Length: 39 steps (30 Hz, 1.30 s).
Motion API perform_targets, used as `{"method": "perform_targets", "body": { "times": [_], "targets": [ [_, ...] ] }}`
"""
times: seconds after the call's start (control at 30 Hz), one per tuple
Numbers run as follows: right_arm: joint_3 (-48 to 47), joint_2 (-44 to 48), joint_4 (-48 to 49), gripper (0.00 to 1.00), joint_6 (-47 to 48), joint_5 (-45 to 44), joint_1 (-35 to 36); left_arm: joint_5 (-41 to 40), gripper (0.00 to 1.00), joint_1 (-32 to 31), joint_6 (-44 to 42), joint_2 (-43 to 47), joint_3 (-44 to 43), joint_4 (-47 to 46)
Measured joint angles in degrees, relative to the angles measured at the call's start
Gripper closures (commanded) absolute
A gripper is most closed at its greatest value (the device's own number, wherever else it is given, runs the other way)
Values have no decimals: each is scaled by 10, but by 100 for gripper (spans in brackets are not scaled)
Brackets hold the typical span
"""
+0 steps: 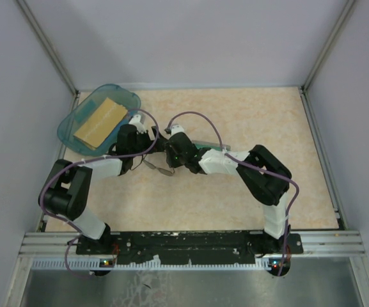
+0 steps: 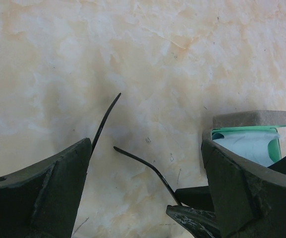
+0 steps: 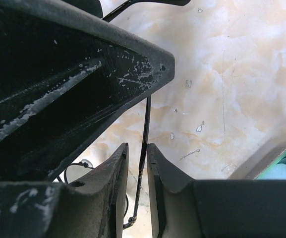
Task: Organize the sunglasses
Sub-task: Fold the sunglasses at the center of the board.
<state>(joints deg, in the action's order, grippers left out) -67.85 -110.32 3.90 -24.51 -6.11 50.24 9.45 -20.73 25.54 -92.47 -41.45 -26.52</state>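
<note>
The sunglasses (image 1: pixel 157 166) lie on the marbled table between both arms, only partly hidden under them in the top view. My right gripper (image 3: pixel 137 146) is shut on one thin dark temple arm (image 3: pixel 143 130); a lens rim (image 3: pixel 76 168) shows lower left. My left gripper (image 2: pixel 146 144) is open, its fingers (image 2: pixel 58 183) wide apart. Two temple arms (image 2: pixel 143 163) cross between them, and one (image 2: pixel 105 119) runs behind the left finger. In the top view the left gripper (image 1: pixel 151 136) and the right gripper (image 1: pixel 169 148) nearly touch.
The grey case (image 2: pixel 254 119) with green lining holds the light blue cloth (image 2: pixel 247 144), right of my left gripper. It lies under the right arm in the top view (image 1: pixel 204 146). A teal tray (image 1: pixel 121 96) with a tan block (image 1: pixel 100 121) sits at the back left. Walls enclose the table.
</note>
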Motion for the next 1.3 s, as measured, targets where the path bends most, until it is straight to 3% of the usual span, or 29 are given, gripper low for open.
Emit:
{"method": "perform_targets", "body": {
  "times": [0.37,1.3],
  "targets": [
    [7,0,9,84,5,2,2,11,3,0,2,0,0,-1],
    [30,0,41,82,9,11,4,37,5,5,19,0,5,-20]
  ]
}}
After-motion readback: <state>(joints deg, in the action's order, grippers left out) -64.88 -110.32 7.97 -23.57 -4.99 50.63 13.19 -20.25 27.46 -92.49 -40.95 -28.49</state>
